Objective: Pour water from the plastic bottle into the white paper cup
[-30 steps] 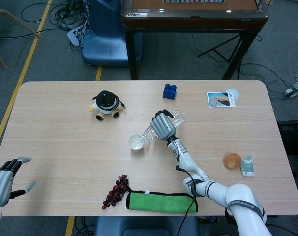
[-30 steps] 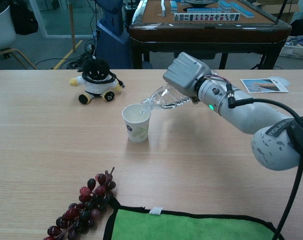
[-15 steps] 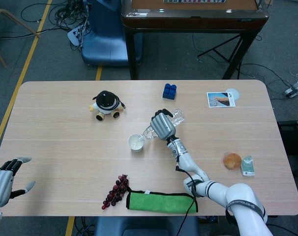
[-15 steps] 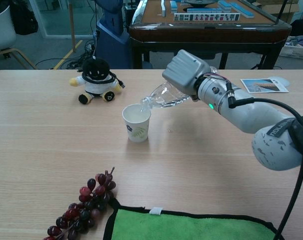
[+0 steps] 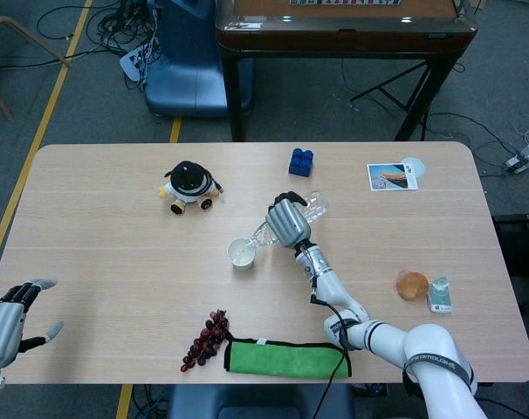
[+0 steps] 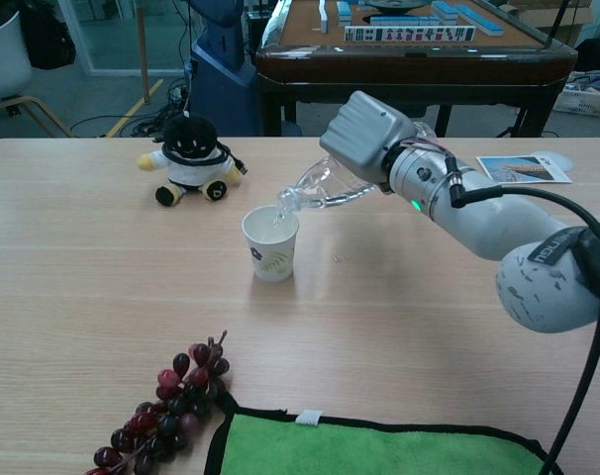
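Observation:
My right hand [image 5: 286,222] [image 6: 365,138] grips a clear plastic bottle [image 6: 316,189] [image 5: 310,208], tipped steeply with its neck down to the left. The bottle's mouth hangs just over the rim of the white paper cup [image 6: 270,243] [image 5: 242,254], which stands upright on the table [image 5: 107,253] and has a leaf print on its side. My left hand [image 5: 10,325] hovers at the table's near left corner, fingers spread, holding nothing; the chest view does not show it.
A black-and-white plush toy [image 5: 188,185] [image 6: 189,157] sits behind the cup to the left. Dark grapes [image 5: 207,339] [image 6: 165,411] and a green cloth [image 5: 285,359] [image 6: 379,447] lie near the front edge. A blue block [image 5: 301,161], a photo card [image 5: 392,176], a bread bun and a small packet [image 5: 439,295] lie to the right.
The right hand has lifted and tipped the bottle slightly further, its mouth staying over the cup. The left hand has not moved.

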You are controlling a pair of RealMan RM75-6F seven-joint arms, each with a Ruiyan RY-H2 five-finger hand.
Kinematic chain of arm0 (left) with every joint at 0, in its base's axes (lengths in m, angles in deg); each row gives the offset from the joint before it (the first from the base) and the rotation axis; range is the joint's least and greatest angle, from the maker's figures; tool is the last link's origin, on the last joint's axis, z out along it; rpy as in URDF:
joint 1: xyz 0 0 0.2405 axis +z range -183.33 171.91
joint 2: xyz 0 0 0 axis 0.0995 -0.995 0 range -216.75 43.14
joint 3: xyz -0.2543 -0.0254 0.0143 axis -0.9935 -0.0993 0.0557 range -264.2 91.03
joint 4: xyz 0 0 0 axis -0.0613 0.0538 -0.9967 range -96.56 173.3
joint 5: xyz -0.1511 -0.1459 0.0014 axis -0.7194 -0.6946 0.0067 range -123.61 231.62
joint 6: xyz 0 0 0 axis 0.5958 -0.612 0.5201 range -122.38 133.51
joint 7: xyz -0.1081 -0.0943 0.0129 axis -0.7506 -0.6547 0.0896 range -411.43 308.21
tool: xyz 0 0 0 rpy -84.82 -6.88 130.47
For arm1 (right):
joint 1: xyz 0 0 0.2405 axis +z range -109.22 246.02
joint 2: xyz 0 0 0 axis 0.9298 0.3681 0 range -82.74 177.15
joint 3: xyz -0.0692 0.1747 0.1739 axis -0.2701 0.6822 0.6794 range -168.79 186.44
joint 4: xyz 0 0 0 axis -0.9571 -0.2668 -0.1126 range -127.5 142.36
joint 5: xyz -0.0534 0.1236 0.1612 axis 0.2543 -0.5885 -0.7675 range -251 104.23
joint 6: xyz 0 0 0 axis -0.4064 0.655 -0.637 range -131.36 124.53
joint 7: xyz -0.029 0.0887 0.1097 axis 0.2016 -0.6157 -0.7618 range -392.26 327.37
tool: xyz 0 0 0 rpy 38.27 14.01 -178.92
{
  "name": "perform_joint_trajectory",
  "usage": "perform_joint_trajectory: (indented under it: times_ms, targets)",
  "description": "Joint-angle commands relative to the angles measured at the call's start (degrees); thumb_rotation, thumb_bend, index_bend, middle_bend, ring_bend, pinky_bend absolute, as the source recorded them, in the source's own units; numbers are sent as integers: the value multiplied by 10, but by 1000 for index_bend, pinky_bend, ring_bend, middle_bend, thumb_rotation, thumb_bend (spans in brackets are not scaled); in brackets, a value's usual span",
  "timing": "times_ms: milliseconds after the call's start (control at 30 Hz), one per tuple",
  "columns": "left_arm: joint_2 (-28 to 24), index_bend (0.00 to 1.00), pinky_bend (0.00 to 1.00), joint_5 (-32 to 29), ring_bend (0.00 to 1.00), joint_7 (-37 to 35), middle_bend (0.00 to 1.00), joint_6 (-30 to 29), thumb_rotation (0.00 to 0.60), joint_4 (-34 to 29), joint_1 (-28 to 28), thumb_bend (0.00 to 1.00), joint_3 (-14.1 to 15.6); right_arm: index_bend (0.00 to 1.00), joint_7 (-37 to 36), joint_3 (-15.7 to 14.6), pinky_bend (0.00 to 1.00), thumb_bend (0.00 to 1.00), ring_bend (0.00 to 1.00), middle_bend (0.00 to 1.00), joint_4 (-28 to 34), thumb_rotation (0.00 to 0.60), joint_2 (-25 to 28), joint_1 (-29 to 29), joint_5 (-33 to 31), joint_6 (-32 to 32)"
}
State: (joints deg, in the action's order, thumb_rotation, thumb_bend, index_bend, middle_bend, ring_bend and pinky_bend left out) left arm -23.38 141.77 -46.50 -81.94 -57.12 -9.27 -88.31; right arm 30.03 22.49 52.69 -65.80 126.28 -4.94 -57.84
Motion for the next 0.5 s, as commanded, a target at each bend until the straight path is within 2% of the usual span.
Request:
perform_joint_trajectory:
  times_ms: [33,500]
  targets:
    - [0,280,597,0,336,1,304,0,600,1,0,152,0,694,11,1,636,109,573,701,7,600,3,0,-5,-1]
    - [1,280,596,-1,337,1,304,2,600,2,-1,152,0,695,25,6,636,108,573,701,25,600,7,-2,-26,-3]
